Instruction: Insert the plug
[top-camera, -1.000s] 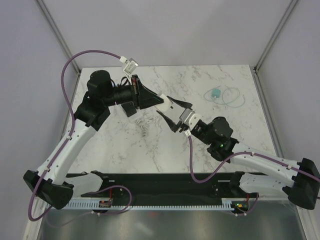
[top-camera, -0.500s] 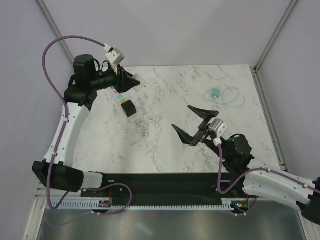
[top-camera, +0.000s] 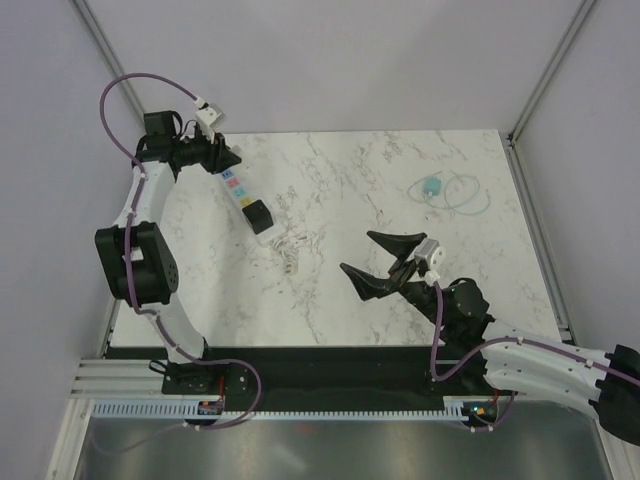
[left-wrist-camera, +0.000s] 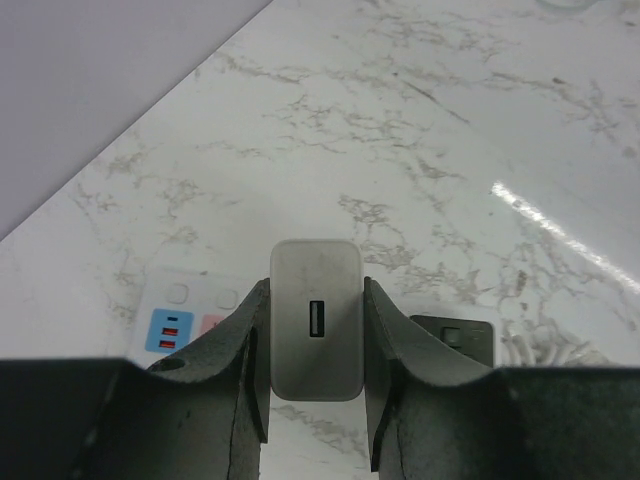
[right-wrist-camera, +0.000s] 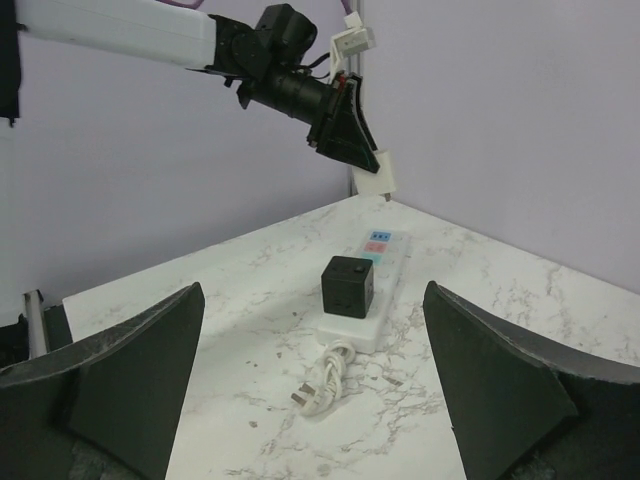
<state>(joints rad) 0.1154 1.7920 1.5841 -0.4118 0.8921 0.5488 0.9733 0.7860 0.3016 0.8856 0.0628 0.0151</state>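
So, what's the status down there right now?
Left gripper shut on white charger, above power strip. Right gripper open, empty. Black adapter fills one socket.

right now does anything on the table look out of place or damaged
Nothing looks spilled or broken. The white power strip lies diagonal to the edges of the table, and its cord sits in a loose heap beside it. The charger sits straight in the left gripper.

Both arms: white link shells, black joints. Left arm (top-camera: 133, 200), right arm (top-camera: 545, 360). Purple cable (top-camera: 115, 95) loops behind left claw (top-camera: 232, 160); second purple cable (top-camera: 437, 335) behind right claw (top-camera: 357, 252). Matte black wedge-shaped fingers (right-wrist-camera: 120, 370). White camera block (top-camera: 430, 249) atop right claw.
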